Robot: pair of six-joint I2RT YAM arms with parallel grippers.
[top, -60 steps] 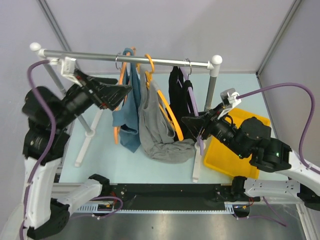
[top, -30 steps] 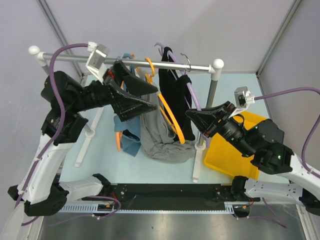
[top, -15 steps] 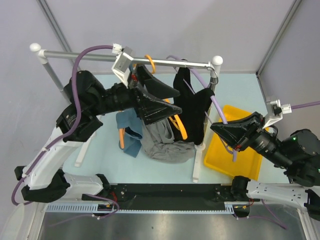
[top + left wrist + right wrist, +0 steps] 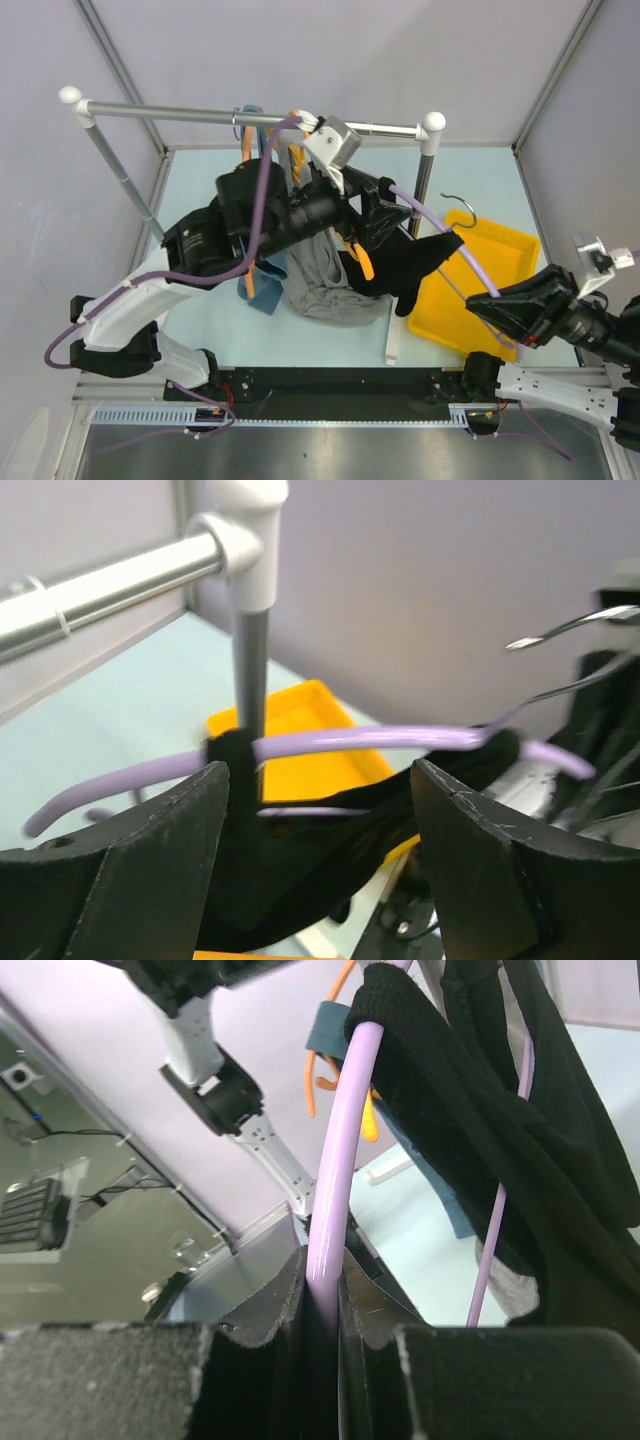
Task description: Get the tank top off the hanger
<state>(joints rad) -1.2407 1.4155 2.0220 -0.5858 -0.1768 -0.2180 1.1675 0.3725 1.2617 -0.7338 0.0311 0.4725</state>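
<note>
Inside the spread left hand (image 4: 318, 785), the black tank top (image 4: 405, 268) is draped — its lilac hanger (image 4: 340, 1150) pinched by the right hand (image 4: 322, 1280).

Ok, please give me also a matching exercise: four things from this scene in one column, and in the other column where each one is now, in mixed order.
Things:
1. purple hanger
2. black tank top
3. yellow tray
4. grey garment

Places:
A. hanging from the rail
B. lying on the table, at the right
C. clamped in the right gripper
D. draped on the purple hanger, off the rail

Pairs: 1-C, 2-D, 3-B, 4-A
</note>
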